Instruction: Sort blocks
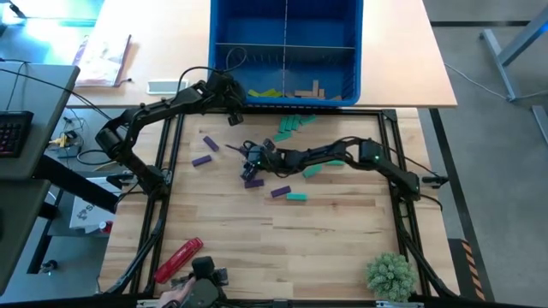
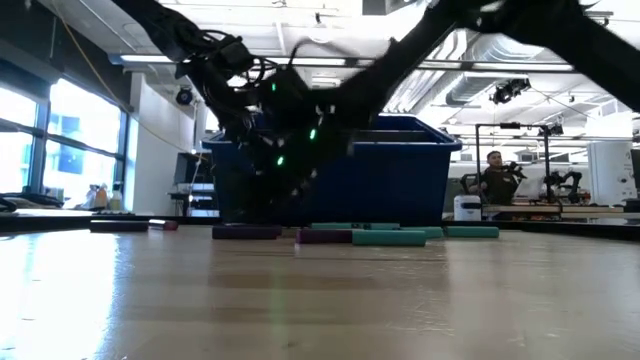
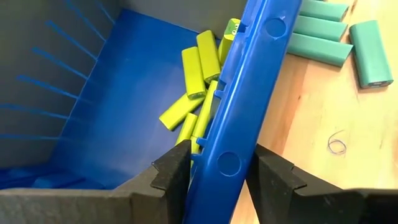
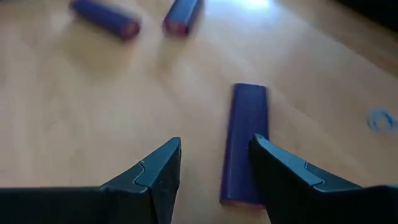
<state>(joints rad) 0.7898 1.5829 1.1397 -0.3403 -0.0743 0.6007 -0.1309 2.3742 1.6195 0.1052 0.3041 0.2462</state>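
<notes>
The left tool point(image 3: 214, 177) sits at the near wall of the blue bin point(image 1: 224, 51), one finger inside and one outside, so the wall's rim passes between its partly open jaws. It holds no block. This straddling position suits a release point: lime blocks point(image 3: 193, 71) lie heaped directly beyond the inner finger, against the wall in the bin's near-left compartment. Tan blocks point(image 1: 306, 90) occupy the neighbouring compartment, so the bin's dividers serve as the colour boundaries.

The right tool point(image 4: 214, 171) hangs low over the middle of the surface point(image 1: 342, 239), jaws partly open and empty. A purple block point(image 4: 245, 143) lies flat on the surface with one end between the fingers point(image 4: 149, 174), its long axis running roughly along them; it appears lined up for a pinch across its narrow width. Two further purple blocks point(image 4: 106, 17) lie beyond it, well apart.

Clearances:
- Teal blocks point(image 1: 291, 127) cluster just outside the bin wall, near the left tool; more teal and purple pieces lie scattered around the right tool.
- The bin wall is the main obstruction; any loaded tool likely needs to rise over its rim.
- The near half of the surface is open, apart from a red tool point(image 1: 178, 258) and a green plant point(image 1: 390, 274) at its corners.
</notes>
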